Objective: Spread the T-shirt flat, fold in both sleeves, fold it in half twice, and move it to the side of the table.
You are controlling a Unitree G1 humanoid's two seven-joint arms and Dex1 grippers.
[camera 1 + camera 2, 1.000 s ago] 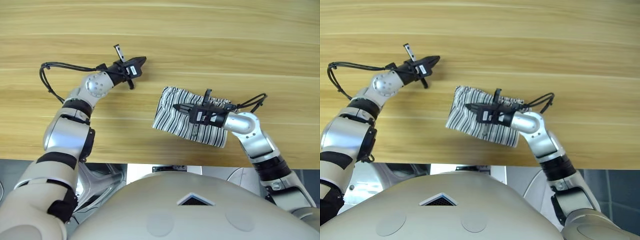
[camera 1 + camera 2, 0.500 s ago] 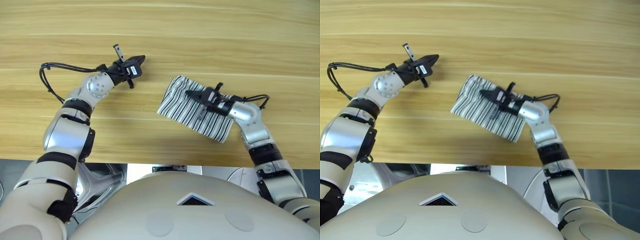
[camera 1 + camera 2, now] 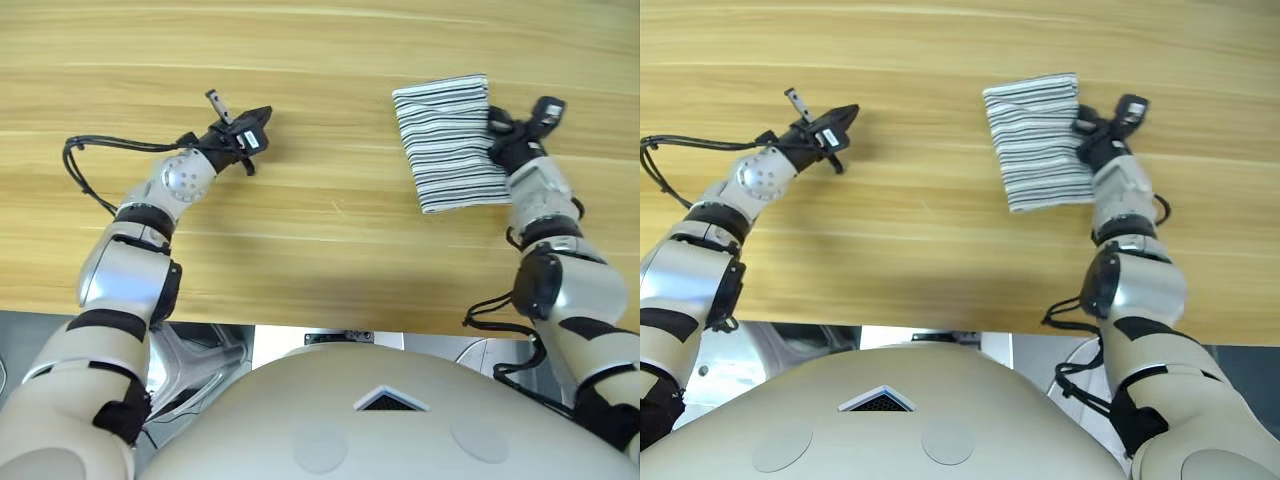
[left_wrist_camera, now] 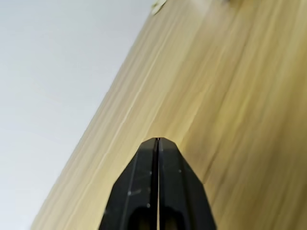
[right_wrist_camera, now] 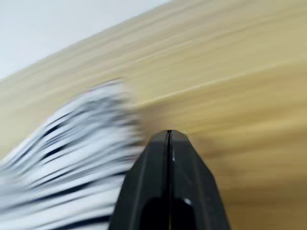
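The T-shirt is white with thin dark stripes, black-to-charcoal, packed close and running evenly across the whole folded bundle. The table is a light honey-tan wood look, with long straight grain lines in slightly darker brown and a few paler bands. Both the left gripper and the right gripper are plain matte black, no markings I can make out on the fingers. The background past the table edge is a flat pale grey-white, no pattern at all.
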